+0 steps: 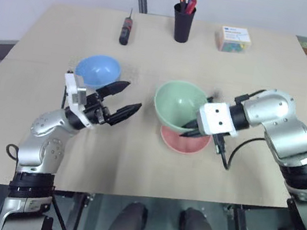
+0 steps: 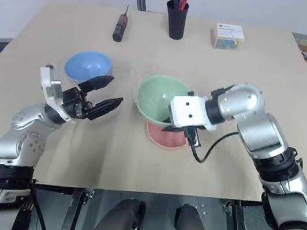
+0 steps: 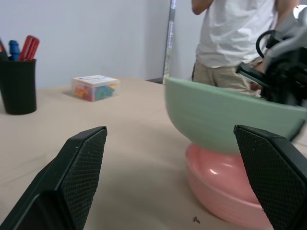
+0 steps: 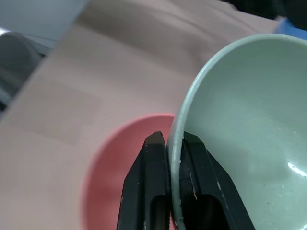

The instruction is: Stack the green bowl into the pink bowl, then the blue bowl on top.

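Clamped on the near rim of the green bowl [image 1: 180, 103], the right gripper [image 1: 189, 131] has one black finger inside the bowl and one outside, holding it tilted just above the pink bowl [image 1: 183, 141]. With the pink bowl as the landmark, the green bowl hangs directly over it, overlapping most of it, and the wrist view shows no gap between the two, but it is not yet nested. The pink bowl itself rests on the tan table [image 1: 134, 164], nearer the front edge than the back and slightly right of centre. To the left of the pink bowl, the left gripper [image 1: 122, 100] hovers above the table with its two black fingers spread wide apart and nothing between them, pointing toward the bowls. Beyond that gripper, left of and farther back than the pink bowl, the blue bowl [image 1: 97, 70] sits upright on the table. Far behind the pink bowl, along the back edge, lie a screwdriver [image 1: 126, 29], a black pen cup [image 1: 183, 22] and a small box [image 1: 233, 39]. A person [image 3: 235, 38] in a white shirt stands past the table.
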You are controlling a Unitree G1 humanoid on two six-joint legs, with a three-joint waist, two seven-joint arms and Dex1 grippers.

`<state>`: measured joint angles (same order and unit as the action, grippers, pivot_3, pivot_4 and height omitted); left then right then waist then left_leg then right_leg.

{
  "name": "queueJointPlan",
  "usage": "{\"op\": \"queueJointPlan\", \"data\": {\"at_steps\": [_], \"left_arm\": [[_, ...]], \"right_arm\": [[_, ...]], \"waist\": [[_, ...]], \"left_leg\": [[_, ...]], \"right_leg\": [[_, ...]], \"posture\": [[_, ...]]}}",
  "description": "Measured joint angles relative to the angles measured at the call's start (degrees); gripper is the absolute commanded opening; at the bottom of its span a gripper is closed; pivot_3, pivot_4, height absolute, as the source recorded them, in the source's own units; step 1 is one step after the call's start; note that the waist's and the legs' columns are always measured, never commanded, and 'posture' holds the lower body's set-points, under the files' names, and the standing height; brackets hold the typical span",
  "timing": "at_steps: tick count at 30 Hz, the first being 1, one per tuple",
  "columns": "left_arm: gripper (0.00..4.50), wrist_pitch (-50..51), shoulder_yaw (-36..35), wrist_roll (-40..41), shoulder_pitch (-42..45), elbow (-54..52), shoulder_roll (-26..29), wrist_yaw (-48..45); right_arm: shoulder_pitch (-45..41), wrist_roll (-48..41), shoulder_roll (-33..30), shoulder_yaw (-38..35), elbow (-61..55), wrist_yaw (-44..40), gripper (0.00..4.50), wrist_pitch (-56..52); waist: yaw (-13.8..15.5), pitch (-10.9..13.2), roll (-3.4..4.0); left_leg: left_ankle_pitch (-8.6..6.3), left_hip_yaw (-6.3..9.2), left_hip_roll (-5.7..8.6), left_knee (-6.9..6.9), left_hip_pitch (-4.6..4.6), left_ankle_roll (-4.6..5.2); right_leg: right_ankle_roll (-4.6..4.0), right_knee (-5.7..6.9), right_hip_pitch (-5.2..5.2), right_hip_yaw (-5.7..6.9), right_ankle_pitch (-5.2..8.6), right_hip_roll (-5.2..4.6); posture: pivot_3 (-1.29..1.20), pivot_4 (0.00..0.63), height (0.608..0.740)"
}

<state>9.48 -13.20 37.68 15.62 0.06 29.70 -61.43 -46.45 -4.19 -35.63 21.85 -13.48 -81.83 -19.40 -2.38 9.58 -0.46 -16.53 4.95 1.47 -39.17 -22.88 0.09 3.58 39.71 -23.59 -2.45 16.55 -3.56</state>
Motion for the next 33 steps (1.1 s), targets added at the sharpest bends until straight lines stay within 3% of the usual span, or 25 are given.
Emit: {"op": "queueJointPlan", "data": {"at_steps": [2, 9, 11, 17, 22, 27, 33], "left_arm": [[4.5, -0.05, 0.26, -0.37, 0.76, 1.14, 0.0, -0.49], [4.5, -0.12, 0.48, -0.46, 2.28, 2.8, -0.02, -2.2], [4.5, 0.41, 0.63, -0.66, 2.75, 2.85, -0.01, -1.54], [4.5, 2.93, 0.83, -4.22, 7.29, 3.59, 1.32, 4.42], [4.5, 1.72, 1.92, -13.29, 14.53, 12.14, 9.47, 8.21], [4.5, -1.16, 4.58, -21.25, 19.96, 24.93, 15.41, 7.33], [4.5, -3.17, 9.01, -28.1, 22.96, 35.59, 16.1, 6.56]], "right_arm": [[-0.01, 0.0, -0.2, 0.0, -0.43, 0.79, 1.33, -0.59], [-0.03, -1.64, -1.53, -0.37, -3.35, 2.38, 3.91, -4.6], [0.02, -5.11, -1.56, -3.6, -4.46, 3.75, 4.33, -8.31], [2.33, -13.47, -1.64, -14.34, -5.91, 9.37, 4.33, -14.42], [6.89, -17.56, -3.57, -20.25, -6.78, 12.78, 4.33, -14.53], [10.03, -18.75, -4.89, -21.32, -7.92, 15.39, 4.33, -14.02], [10.55, -19.17, -5.94, -21.4, -8.39, 17.75, 4.33, -13.66]], "waist": [[-0.01, -0.01, -0.02], [0.12, 0.0, -0.03], [0.18, 0.01, -0.03], [0.4, 0.0, -0.06], [0.15, 0.01, -0.07], [0.01, 0.01, -0.07], [0.14, 0.03, -0.09]], "left_leg": [[0.0, 0.01, 0.0, 0.0, 0.02, 0.0], [0.0, 0.03, 0.02, 0.0, -0.02, 0.0], [0.0, 0.05, 0.02, 0.0, -0.03, 0.0], [0.0, 0.09, 0.03, 0.0, -0.02, 0.01], [-0.01, 0.03, 0.07, 0.02, -0.02, 0.02], [0.0, 0.0, 0.07, 0.04, -0.01, 0.02], [0.0, 0.02, 0.09, 0.02, -0.04, 0.02]], "right_leg": [[0.0, 0.02, 0.0, 0.01, 0.0, 0.01], [0.0, -0.05, 0.01, 0.03, 0.0, -0.01], [0.0, -0.04, 0.01, 0.05, 0.0, -0.02], [0.0, -0.04, 0.05, 0.1, 0.0, 0.01], [0.0, -0.04, 0.03, 0.04, 0.0, 0.2], [0.0, -0.01, 0.01, 0.03, 0.0, 0.27], [0.01, -0.02, 0.01, 0.05, 0.01, 0.26]], "posture": [[0.0, 0.15, 0.74], [0.0, 0.15, 0.74], [0.0, 0.15, 0.74], [0.0, 0.15, 0.74], [0.0, 0.15, 0.74], [0.0, 0.15, 0.74], [0.0, 0.15, 0.74]]}}
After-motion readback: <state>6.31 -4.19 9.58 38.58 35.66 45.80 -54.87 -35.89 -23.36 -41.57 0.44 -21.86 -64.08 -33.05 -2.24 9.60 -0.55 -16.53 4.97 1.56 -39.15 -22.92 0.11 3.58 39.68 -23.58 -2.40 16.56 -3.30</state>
